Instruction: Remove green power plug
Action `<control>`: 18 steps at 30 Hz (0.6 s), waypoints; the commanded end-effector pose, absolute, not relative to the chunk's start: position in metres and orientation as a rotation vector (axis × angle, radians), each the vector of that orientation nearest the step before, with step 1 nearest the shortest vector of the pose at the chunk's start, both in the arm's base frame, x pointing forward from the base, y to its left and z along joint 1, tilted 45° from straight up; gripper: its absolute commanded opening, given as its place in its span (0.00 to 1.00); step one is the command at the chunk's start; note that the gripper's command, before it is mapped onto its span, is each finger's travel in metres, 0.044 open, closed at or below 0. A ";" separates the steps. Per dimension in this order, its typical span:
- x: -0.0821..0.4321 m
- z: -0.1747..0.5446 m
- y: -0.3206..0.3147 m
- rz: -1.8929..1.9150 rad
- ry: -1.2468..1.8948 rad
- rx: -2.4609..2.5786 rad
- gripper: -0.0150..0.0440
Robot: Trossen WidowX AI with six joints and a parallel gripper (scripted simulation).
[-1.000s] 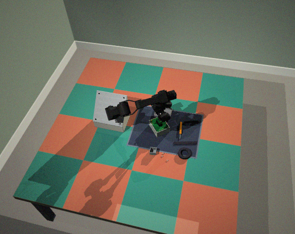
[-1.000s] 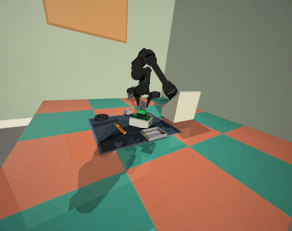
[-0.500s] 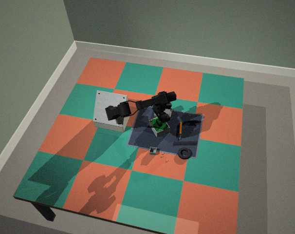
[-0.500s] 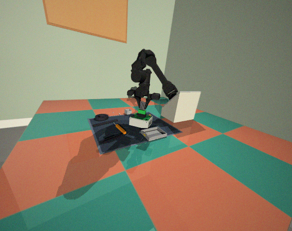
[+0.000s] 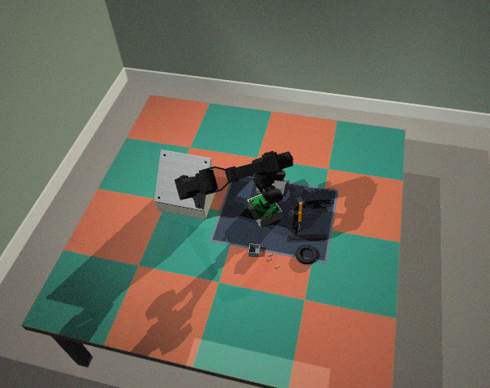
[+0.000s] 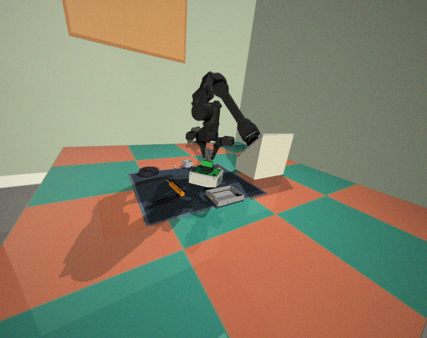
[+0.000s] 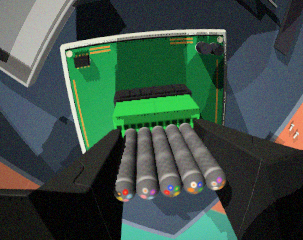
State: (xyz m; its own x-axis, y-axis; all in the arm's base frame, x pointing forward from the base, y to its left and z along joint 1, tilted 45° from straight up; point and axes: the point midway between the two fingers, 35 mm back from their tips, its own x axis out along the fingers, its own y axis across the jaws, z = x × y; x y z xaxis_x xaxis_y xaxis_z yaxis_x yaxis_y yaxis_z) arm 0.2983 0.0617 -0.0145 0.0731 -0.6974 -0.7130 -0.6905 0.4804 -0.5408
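From the top, a black arm leaned over a green circuit board in a white housing, on a dark mat on the tabletop. Its wrist hid part of the board, so the plug's fit could not be judged there.

From the exterior, the pincer pointed down, closed partway on the green plug, which stood at the black socket. The grey tray lay just beside the housing. A hard upward pull might have lifted or dragged the whole housing, if the plug was still jammed.

From the wrist, the fingers gripped the plug's two ends, with five grey cables rising between them. The grip looked close to the plug's rear edge; rocking too far could have made the fingertips slip off, or levered the socket from its board.
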 end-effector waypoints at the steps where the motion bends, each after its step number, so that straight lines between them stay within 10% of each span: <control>1: 0.298 -0.008 0.067 -0.011 1.622 -1.229 0.25; 18: 0.304 0.004 0.069 0.059 1.689 -1.136 0.25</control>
